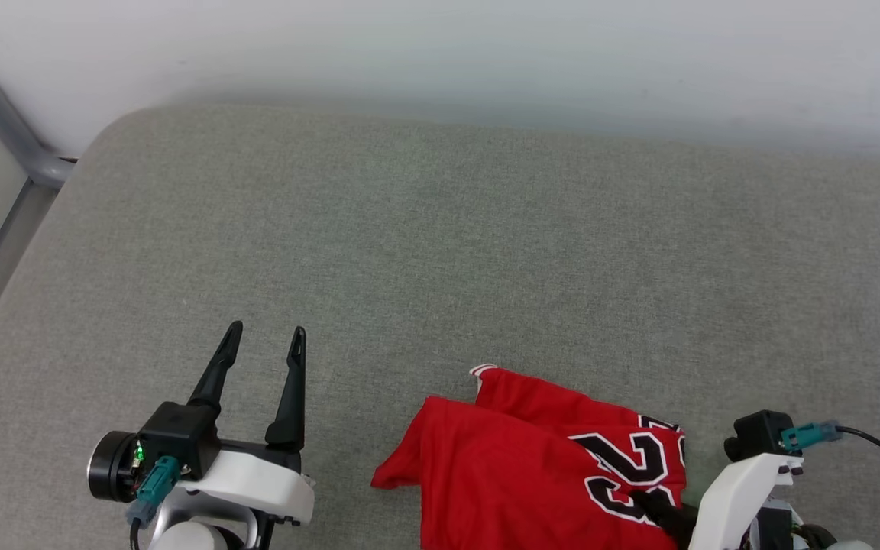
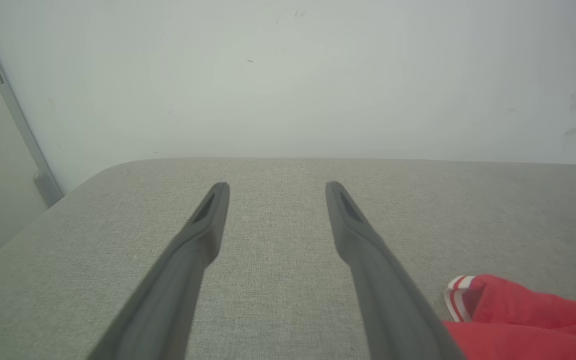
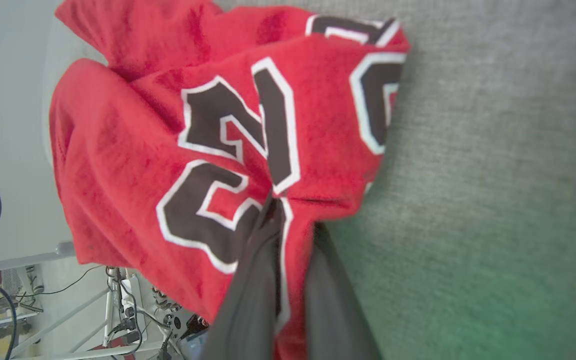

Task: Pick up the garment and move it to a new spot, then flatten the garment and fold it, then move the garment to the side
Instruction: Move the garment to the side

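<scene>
At left, left claw (image 1: 266, 330) spread wide and empty above a bare grey pad (image 1: 440, 229), fingers pointing away from the robot. Right of it, on the pad's near side, crumpled red garment (image 1: 516, 458), black white-edged number uppermost, a striped trim edge at its far end. At far right, right claw (image 1: 642, 500) pinched tight on a fold of the cloth beside the number.

So the right gripper (image 3: 293, 217) was clamped on a fold of the red garment (image 3: 128, 150), with cloth bunched between both dark fingers. Big black white-edged digits sat around 11 o'clock. Grey cushion (image 3: 493, 150) at 3 o'clock, pale metal frame (image 3: 23, 257) at 8.
</scene>
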{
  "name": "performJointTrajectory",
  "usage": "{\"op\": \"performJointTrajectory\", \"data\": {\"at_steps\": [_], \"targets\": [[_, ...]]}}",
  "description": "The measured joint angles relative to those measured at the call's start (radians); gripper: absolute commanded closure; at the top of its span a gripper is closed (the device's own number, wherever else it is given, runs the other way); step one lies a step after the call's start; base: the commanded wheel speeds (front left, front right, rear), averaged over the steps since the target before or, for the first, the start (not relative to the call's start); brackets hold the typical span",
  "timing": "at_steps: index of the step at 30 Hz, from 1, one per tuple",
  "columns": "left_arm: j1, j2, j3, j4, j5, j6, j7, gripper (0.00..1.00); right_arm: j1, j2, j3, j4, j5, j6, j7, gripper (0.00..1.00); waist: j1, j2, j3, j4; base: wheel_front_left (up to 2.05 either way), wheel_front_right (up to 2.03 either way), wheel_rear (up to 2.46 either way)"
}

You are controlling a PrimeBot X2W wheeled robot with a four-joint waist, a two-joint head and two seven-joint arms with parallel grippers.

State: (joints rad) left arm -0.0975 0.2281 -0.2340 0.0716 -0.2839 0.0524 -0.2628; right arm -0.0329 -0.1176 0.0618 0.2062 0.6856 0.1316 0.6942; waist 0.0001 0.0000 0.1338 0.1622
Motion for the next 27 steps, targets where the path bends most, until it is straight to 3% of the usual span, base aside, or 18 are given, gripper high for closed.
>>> {"op": "performJointTrajectory", "data": {"at_steps": [10, 19, 27], "targets": [[0.061, 0.005, 0.008, 0.011, 0.017, -0.008, 0.000, 0.00, 0.006, -0.086, -0.003, -0.079, -0.089, -0.001, -0.008, 1.00, -0.0001, 0.0000, -0.070, -0.090, 0.00, 0.00, 0.00], [0.067, 0.025, 0.006, -0.013, 0.025, -0.008, 0.000, 0.00, -0.005, -0.145, -0.035, -0.085, -0.122, -0.001, 0.023, 1.00, 0.0000, 0.0000, -0.079, -0.276, 0.00, 0.00, 0.00], [0.000, 0.053, -0.003, -0.077, 0.047, -0.014, 0.019, 0.00, -0.129, -0.140, -0.042, -0.037, -0.099, -0.001, -0.046, 1.00, -0.0001, 0.0000, -0.016, -0.442, 0.00, 0.00, 0.00]]}}
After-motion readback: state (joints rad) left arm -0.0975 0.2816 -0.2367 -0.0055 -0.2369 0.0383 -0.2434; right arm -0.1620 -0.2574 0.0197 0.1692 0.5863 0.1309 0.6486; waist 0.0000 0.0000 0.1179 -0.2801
